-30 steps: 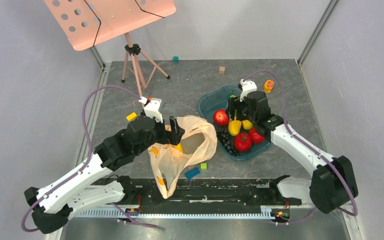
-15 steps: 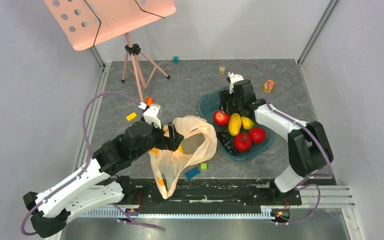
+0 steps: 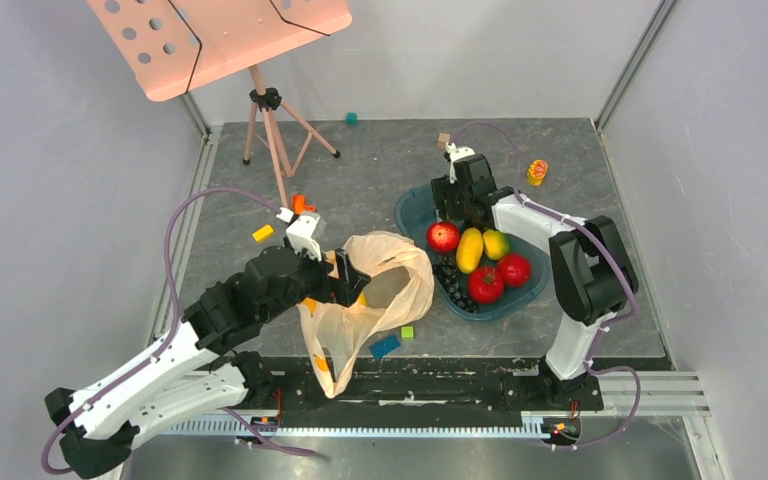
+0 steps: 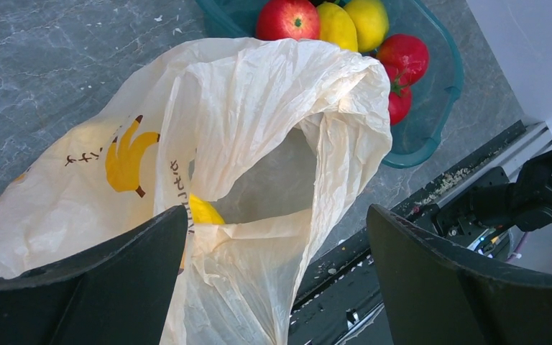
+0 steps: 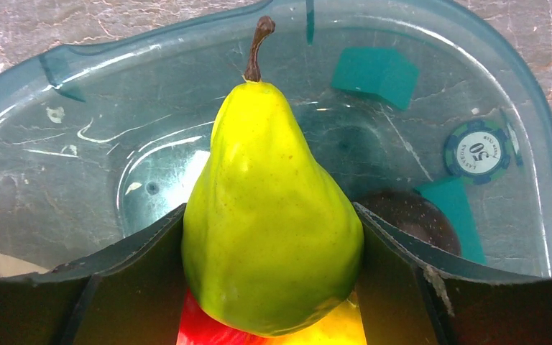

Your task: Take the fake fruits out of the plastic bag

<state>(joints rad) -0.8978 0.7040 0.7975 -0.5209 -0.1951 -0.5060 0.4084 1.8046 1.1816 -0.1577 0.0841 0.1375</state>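
The plastic bag (image 3: 388, 290) lies open-mouthed on the table, cream with banana prints. My left gripper (image 3: 348, 281) is open at the bag's near rim; in the left wrist view (image 4: 277, 215) its jaws stand wide apart with bag film (image 4: 273, 108) between them. A yellow fruit (image 4: 203, 210) shows inside the bag. My right gripper (image 3: 457, 196) is shut on a green pear (image 5: 259, 158), held stem-forward over the far end of the teal tray (image 3: 415, 206). A red apple (image 3: 442, 236), a long yellow fruit (image 3: 470, 249) and a lemon (image 3: 496, 243) lie in the tray.
The tray (image 5: 539, 129) also holds two red fruits (image 3: 486, 284), black grapes (image 3: 452, 275), a dark plum (image 5: 417, 215) and a poker chip (image 5: 478, 151). A pink music stand (image 3: 265, 110) stands back left. Small blocks (image 3: 384, 346) lie scattered around the bag.
My right gripper has lowered the pear over the tray's far end. My left gripper has edged slightly toward the bag's mouth.
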